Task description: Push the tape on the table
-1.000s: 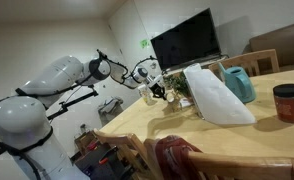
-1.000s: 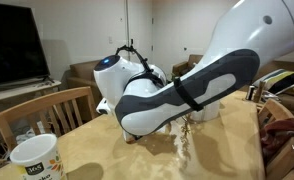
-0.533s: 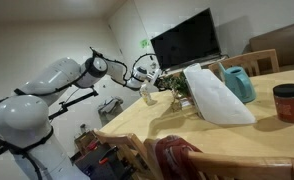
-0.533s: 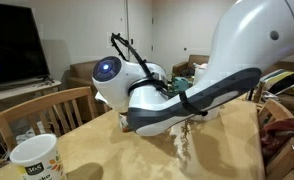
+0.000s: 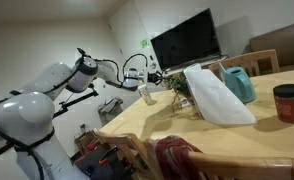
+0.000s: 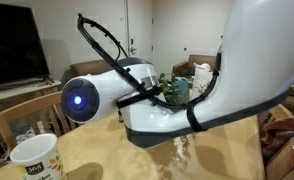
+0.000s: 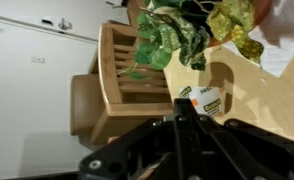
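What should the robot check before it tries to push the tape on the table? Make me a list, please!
1. The pincer is shut for pushing: ok.
2. The tape is spotted: ok; the wrist view shows it clearly.
3. The pincer is at the table: not ok; it is well above the table top.
4. The way ahead is free: not ok; the plant fills the wrist view just ahead.
5. The white bag and teal jug stand apart from the pincer: ok.
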Tool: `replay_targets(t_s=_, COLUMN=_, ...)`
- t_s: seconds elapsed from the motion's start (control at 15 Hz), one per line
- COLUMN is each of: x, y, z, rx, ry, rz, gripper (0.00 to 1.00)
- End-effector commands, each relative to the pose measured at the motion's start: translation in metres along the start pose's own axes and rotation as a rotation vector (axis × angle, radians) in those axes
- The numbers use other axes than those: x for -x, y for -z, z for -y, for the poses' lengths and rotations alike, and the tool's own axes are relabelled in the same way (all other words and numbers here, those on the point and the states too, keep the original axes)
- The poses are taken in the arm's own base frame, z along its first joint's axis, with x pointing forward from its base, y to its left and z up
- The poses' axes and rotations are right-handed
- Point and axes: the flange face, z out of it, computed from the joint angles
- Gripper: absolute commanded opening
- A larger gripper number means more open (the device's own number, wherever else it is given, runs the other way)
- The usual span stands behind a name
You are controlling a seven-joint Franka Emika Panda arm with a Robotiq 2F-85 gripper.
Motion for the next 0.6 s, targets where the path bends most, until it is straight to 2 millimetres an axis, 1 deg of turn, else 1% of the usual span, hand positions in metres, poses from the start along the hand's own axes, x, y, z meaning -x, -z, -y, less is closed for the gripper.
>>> replay_targets(t_s=0.0, x=0.013, y=0.015, z=-0.011, rx=0.145, ry=-0.102, rz=0.106, gripper=0.00)
replay_targets(t_s=0.07, x=0.016, y=0.017, z=-0.009, rx=0.176, ry=-0.121, rz=0.153, gripper=0.00)
replay_targets(t_s=0.27, x=0.034, y=0.010, z=-0.004, rx=0.203, ry=-0.131, rz=0.322, gripper=0.00)
replay_targets(t_s=0.4, x=0.043, y=0.006, z=-0.001, rx=0.147, ry=-0.128, rz=0.379, gripper=0.00)
replay_targets(t_s=0.53, x=0.049, y=-0.002, z=0.000, rx=0.103, ry=-0.122, rz=0.404, gripper=0.00)
